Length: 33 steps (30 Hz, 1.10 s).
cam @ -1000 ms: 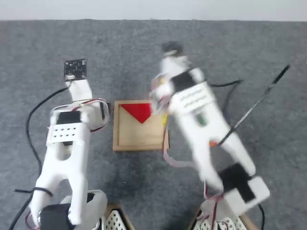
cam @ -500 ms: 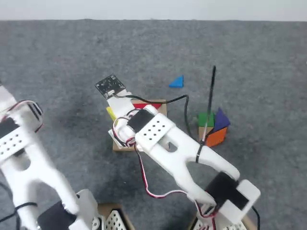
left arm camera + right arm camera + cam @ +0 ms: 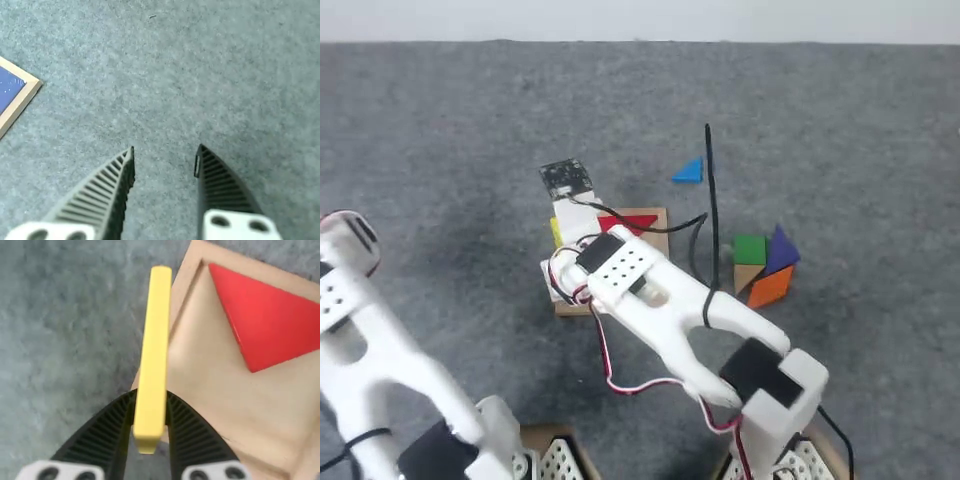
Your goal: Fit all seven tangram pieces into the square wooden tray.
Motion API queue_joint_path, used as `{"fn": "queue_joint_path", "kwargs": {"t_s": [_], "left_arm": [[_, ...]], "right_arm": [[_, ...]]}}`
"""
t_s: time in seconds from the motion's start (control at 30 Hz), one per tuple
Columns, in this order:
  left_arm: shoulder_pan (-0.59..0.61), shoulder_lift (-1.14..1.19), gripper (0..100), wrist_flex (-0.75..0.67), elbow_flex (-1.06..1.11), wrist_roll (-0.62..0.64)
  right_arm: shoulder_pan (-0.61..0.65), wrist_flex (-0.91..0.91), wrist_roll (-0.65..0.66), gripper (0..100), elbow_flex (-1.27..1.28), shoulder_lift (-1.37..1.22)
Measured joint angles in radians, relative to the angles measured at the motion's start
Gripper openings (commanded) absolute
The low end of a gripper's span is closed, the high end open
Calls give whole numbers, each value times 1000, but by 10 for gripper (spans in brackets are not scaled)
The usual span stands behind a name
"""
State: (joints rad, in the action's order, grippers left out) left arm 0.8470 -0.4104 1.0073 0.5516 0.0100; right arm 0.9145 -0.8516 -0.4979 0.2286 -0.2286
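Your left arm [image 3: 360, 340] stands at the lower left of the high view. Its tool [image 3: 165, 155] hangs over the grey surface [image 3: 200, 60] with the fingers spread apart and nothing between them. Your right tool [image 3: 150, 395] is clamped on a yellow piece [image 3: 156, 325], held on edge over the left rim of the wooden tray [image 3: 200, 405], just left of centre in the high view. You cannot tell whether the piece touches the wood. A red triangle [image 3: 265, 325] lies flat inside the tray by its far rim. Right of centre, a green square [image 3: 750, 248], a purple triangle [image 3: 781, 248] and an orange piece [image 3: 770, 287] huddle together. Beyond the tray, a small blue triangle [image 3: 688, 171] lies alone.
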Motion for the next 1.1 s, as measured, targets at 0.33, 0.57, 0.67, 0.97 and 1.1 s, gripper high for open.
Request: {"fn": "queue_joint_path", "kwargs": {"t_s": [0.33, 0.57, 0.67, 0.97, 1.1], "left_arm": [[0, 0, 200, 2, 0, 0], [0, 0, 200, 2, 0, 0], [0, 0, 200, 2, 0, 0], [-153, 0, 199, 28, 25, 5], [-295, 0, 199, 100, 5, 15]], "right_arm": [[-38, 72, -278, 275, 0, -64], [-112, 61, -331, 323, 0, -64], [-118, 32, -330, 294, -2, -64], [-204, -275, -17, 117, -167, -64], [-319, -436, 163, 108, -233, -52]]}}
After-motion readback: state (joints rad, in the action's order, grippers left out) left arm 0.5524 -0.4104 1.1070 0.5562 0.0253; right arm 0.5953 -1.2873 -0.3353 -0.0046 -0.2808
